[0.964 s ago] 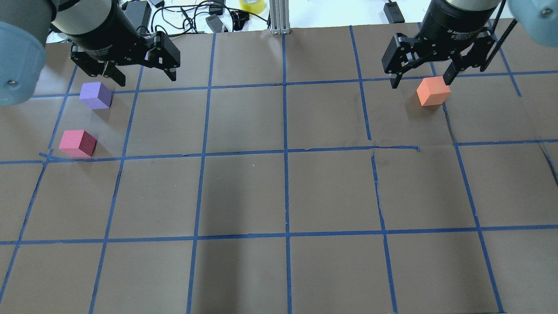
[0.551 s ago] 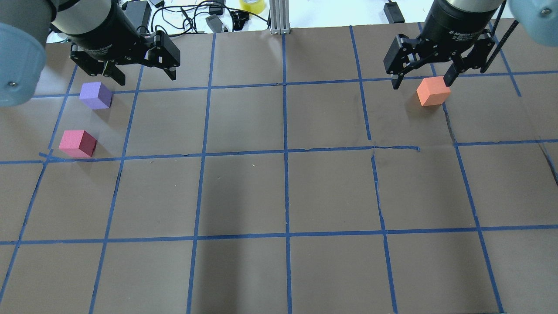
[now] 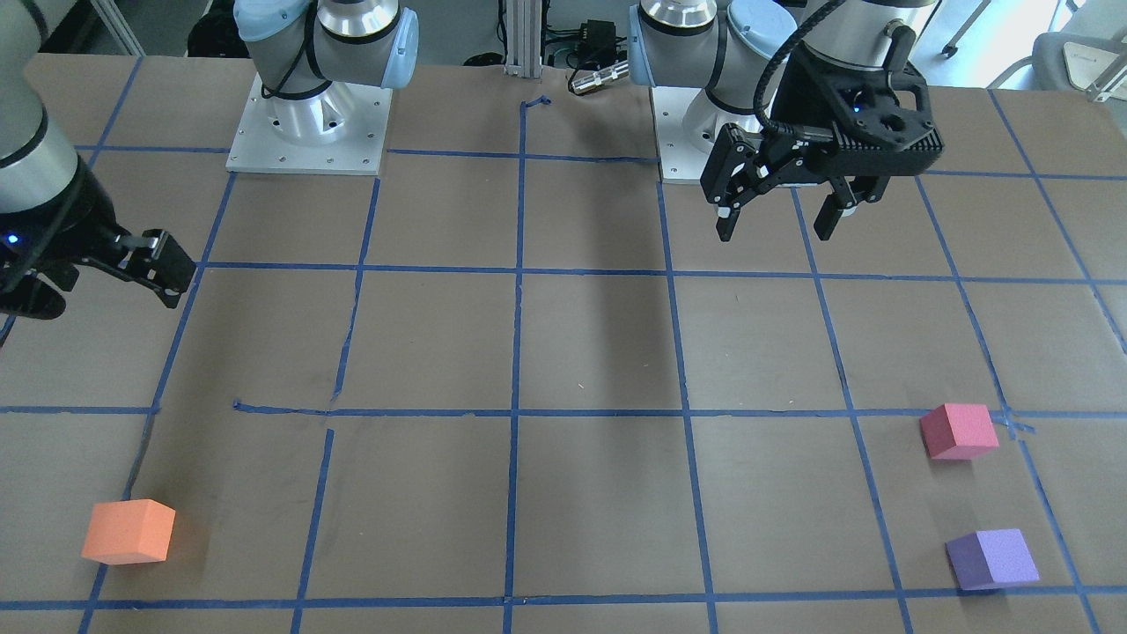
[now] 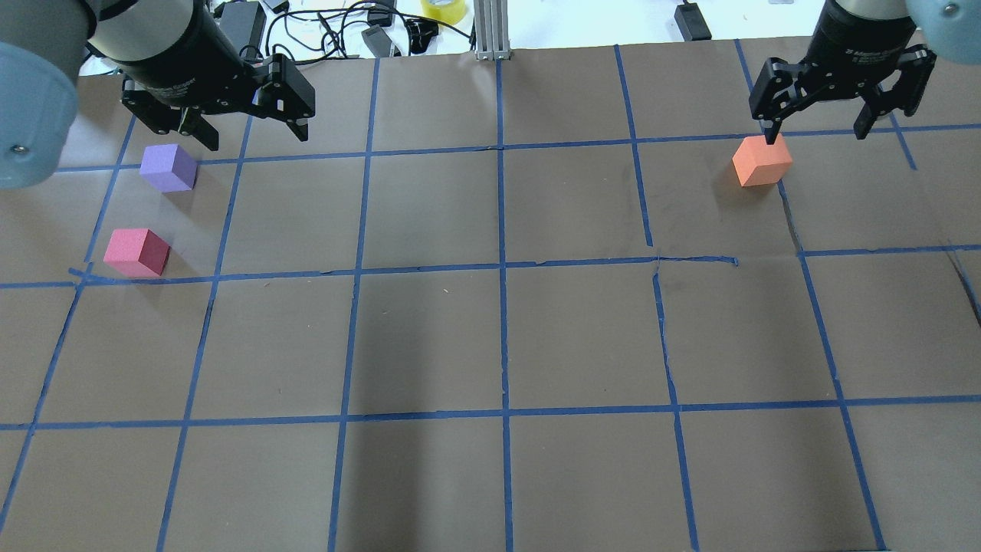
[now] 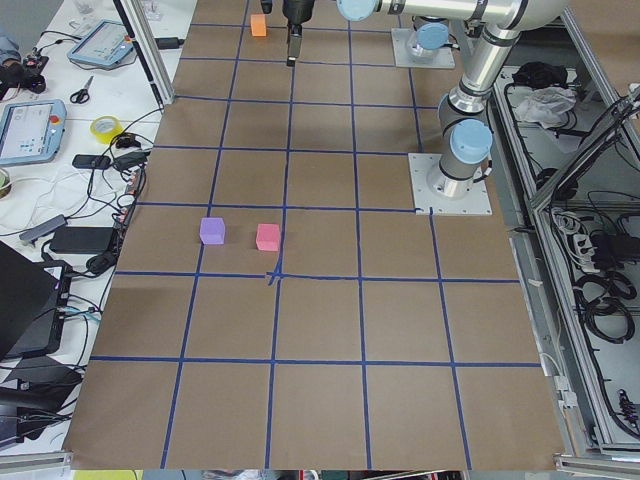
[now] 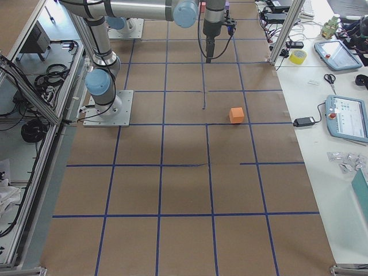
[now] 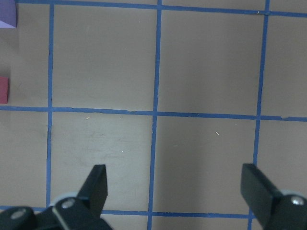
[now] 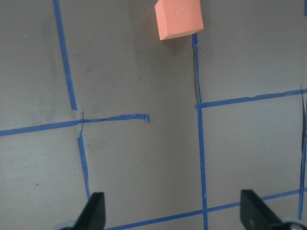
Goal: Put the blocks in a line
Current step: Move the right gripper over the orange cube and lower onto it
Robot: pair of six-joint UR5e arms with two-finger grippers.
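Observation:
Three foam blocks lie on the brown table. The orange block (image 4: pixel 761 161) is at the far right; it also shows in the front view (image 3: pixel 129 531) and at the top of the right wrist view (image 8: pixel 178 18). The purple block (image 4: pixel 169 167) and the pinkish-red block (image 4: pixel 136 252) lie close together at the far left (image 3: pixel 992 558) (image 3: pixel 958 431). My left gripper (image 4: pixel 257 138) hovers open and empty, just right of the purple block. My right gripper (image 4: pixel 814 135) is open, empty and raised, right of and behind the orange block.
Blue tape lines (image 4: pixel 502 268) divide the table into squares. Cables, a power brick and a yellow tape roll (image 4: pixel 443 9) lie beyond the far edge, beside an aluminium post (image 4: pixel 488 31). The arm bases (image 3: pixel 308 132) stand on the robot's side.
My right gripper has moved right and slightly back, and a little lower, still open. The left gripper and all three blocks have not moved.

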